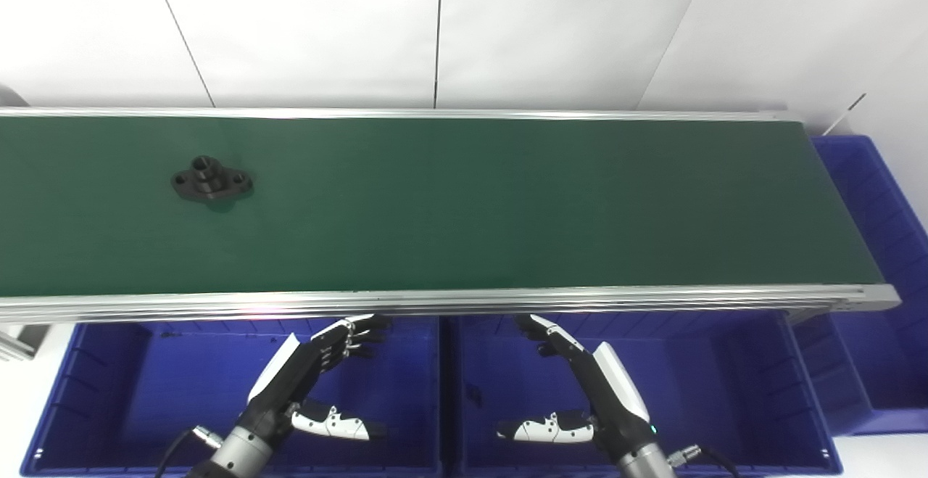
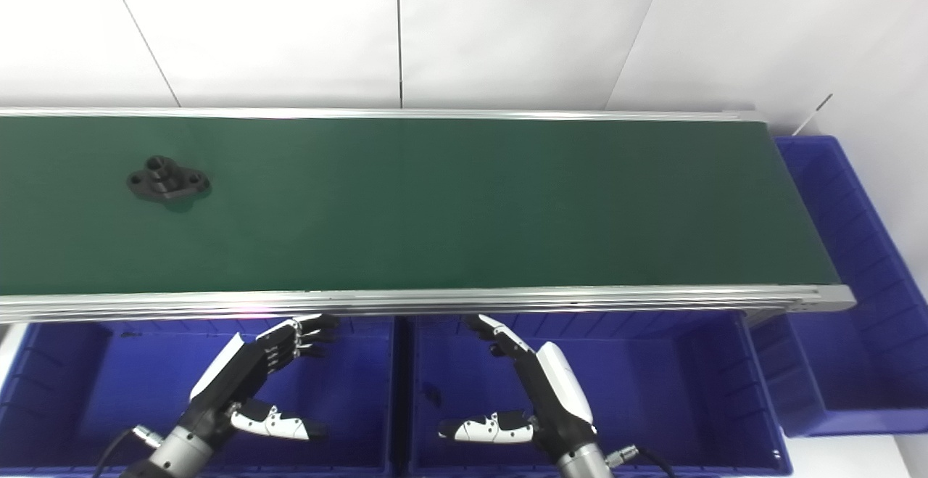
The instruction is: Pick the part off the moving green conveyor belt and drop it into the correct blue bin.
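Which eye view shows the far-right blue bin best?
The right eye view: the far-right blue bin at the conveyor belt end shows nearly whole. In the left eye view the picture's right edge crops that bin, hiding its outer side.

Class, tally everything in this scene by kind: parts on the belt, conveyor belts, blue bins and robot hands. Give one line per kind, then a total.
Black part: 1
Green conveyor belt: 1
Blue bins: 3
Robot hands, left and right: 2
Total: 7

Factory-style lab: conveyor belt [image 1: 464, 202], blue bins [image 1: 696, 391]
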### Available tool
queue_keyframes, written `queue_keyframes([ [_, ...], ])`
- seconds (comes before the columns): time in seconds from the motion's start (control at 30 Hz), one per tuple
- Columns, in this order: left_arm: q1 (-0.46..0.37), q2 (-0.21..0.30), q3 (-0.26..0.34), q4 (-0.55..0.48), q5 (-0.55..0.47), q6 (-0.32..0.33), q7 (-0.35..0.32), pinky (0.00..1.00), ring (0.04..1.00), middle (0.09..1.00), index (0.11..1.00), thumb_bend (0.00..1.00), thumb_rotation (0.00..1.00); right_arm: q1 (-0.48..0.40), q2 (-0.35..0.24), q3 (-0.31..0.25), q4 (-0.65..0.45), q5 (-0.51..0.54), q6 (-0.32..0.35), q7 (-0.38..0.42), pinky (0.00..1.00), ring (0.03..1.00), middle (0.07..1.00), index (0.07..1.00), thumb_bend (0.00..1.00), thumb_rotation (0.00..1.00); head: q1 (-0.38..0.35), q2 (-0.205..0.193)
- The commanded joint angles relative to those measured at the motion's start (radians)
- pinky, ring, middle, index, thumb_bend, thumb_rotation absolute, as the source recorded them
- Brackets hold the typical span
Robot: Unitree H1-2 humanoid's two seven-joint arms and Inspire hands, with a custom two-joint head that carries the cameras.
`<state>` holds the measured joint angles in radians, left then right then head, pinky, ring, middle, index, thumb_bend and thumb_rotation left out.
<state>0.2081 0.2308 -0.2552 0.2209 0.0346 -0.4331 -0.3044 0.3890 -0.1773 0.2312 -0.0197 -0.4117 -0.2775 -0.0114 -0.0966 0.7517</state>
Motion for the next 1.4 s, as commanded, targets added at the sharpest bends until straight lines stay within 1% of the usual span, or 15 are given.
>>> queue_keyframes([
  [0.0, -0.015, 0.005, -0.003, -0.024, 0.006, -0.037, 0.023, 0.74, 0.811, 0.841, 0.796, 0.85, 0.16, -0.003, 0.002, -0.002, -0.023, -0.002, -0.045, -0.018, 0.77, 0.833, 0.846, 0.853, 0.85, 0.32, 0.001, -0.002],
  [0.2, -0.016, 0.01, -0.02, -0.01, 0.016, -0.037, 0.054, 0.74, 0.805, 0.839, 0.793, 0.85, 0.16, -0.007, 0.001, -0.001, 0.003, -0.004, -0.065, -0.028, 0.76, 0.828, 0.844, 0.849, 0.85, 0.3, 0.013, -0.036],
  [0.27, -0.016, 0.011, -0.027, -0.006, 0.016, -0.037, 0.06, 0.74, 0.804, 0.839, 0.793, 0.85, 0.16, -0.006, 0.0, 0.0, 0.011, -0.008, -0.075, -0.035, 0.76, 0.828, 0.844, 0.85, 0.85, 0.3, 0.023, -0.052],
  [0.3, -0.016, 0.012, -0.033, -0.001, 0.019, -0.037, 0.066, 0.74, 0.802, 0.839, 0.793, 0.85, 0.17, -0.006, -0.001, 0.0, 0.018, -0.004, -0.083, -0.036, 0.77, 0.83, 0.843, 0.85, 0.85, 0.31, 0.039, -0.07],
  [0.33, -0.015, 0.014, -0.038, 0.001, 0.021, -0.037, 0.072, 0.74, 0.802, 0.839, 0.793, 0.85, 0.18, -0.006, -0.002, 0.0, 0.023, -0.001, -0.088, -0.036, 0.77, 0.832, 0.843, 0.85, 0.85, 0.31, 0.039, -0.07],
  [0.5, -0.017, 0.017, -0.069, 0.023, 0.034, -0.037, 0.105, 0.76, 0.814, 0.835, 0.79, 0.86, 0.17, -0.011, -0.011, -0.002, 0.071, 0.008, -0.144, -0.051, 0.76, 0.83, 0.84, 0.846, 0.85, 0.29, 0.11, -0.131],
  [0.63, -0.026, 0.021, -0.105, 0.037, 0.048, -0.037, 0.139, 0.79, 0.82, 0.831, 0.793, 0.85, 0.18, -0.012, -0.018, -0.008, 0.088, 0.021, -0.16, -0.048, 0.77, 0.835, 0.841, 0.846, 0.85, 0.28, 0.151, -0.15],
  [0.8, -0.035, 0.027, -0.149, 0.047, 0.071, -0.037, 0.201, 0.78, 0.816, 0.827, 0.789, 0.86, 0.16, -0.019, -0.026, -0.012, 0.107, 0.025, -0.176, -0.052, 0.76, 0.827, 0.836, 0.845, 0.85, 0.27, 0.196, -0.171],
  [0.93, -0.043, 0.037, -0.188, 0.049, 0.092, -0.037, 0.261, 0.77, 0.807, 0.822, 0.783, 0.87, 0.16, -0.022, -0.031, -0.015, 0.118, 0.029, -0.178, -0.05, 0.77, 0.83, 0.84, 0.847, 0.85, 0.28, 0.2, -0.188],
  [1.03, -0.049, 0.039, -0.209, 0.061, 0.086, -0.037, 0.284, 0.76, 0.801, 0.816, 0.776, 0.88, 0.15, -0.028, -0.035, -0.012, 0.137, 0.03, -0.186, -0.058, 0.77, 0.833, 0.842, 0.847, 0.85, 0.28, 0.2, -0.205],
  [1.1, -0.051, 0.039, -0.216, 0.065, 0.074, -0.037, 0.287, 0.77, 0.801, 0.814, 0.772, 0.88, 0.13, -0.031, -0.038, -0.009, 0.141, 0.03, -0.19, -0.062, 0.77, 0.831, 0.841, 0.845, 0.85, 0.28, 0.201, -0.195],
  [1.27, -0.053, 0.031, -0.213, 0.071, 0.048, -0.037, 0.272, 0.77, 0.803, 0.811, 0.764, 0.9, 0.12, -0.028, -0.034, -0.015, 0.135, 0.029, -0.184, -0.063, 0.76, 0.827, 0.837, 0.842, 0.86, 0.28, 0.188, -0.204],
  [1.3, -0.055, 0.033, -0.219, 0.077, 0.053, -0.037, 0.277, 0.77, 0.803, 0.811, 0.764, 0.9, 0.12, -0.029, -0.035, -0.011, 0.141, 0.029, -0.187, -0.076, 0.76, 0.828, 0.838, 0.842, 0.86, 0.28, 0.182, -0.231],
  [1.33, -0.057, 0.035, -0.224, 0.081, 0.058, -0.037, 0.282, 0.77, 0.802, 0.814, 0.769, 0.89, 0.12, -0.03, -0.036, -0.007, 0.146, 0.03, -0.19, -0.085, 0.76, 0.824, 0.833, 0.838, 0.87, 0.27, 0.182, -0.231],
  [1.37, -0.06, 0.036, -0.23, 0.088, 0.062, -0.037, 0.286, 0.77, 0.801, 0.814, 0.77, 0.89, 0.13, -0.033, -0.043, 0.005, 0.152, 0.026, -0.191, -0.107, 0.75, 0.819, 0.829, 0.834, 0.87, 0.28, 0.171, -0.259],
])
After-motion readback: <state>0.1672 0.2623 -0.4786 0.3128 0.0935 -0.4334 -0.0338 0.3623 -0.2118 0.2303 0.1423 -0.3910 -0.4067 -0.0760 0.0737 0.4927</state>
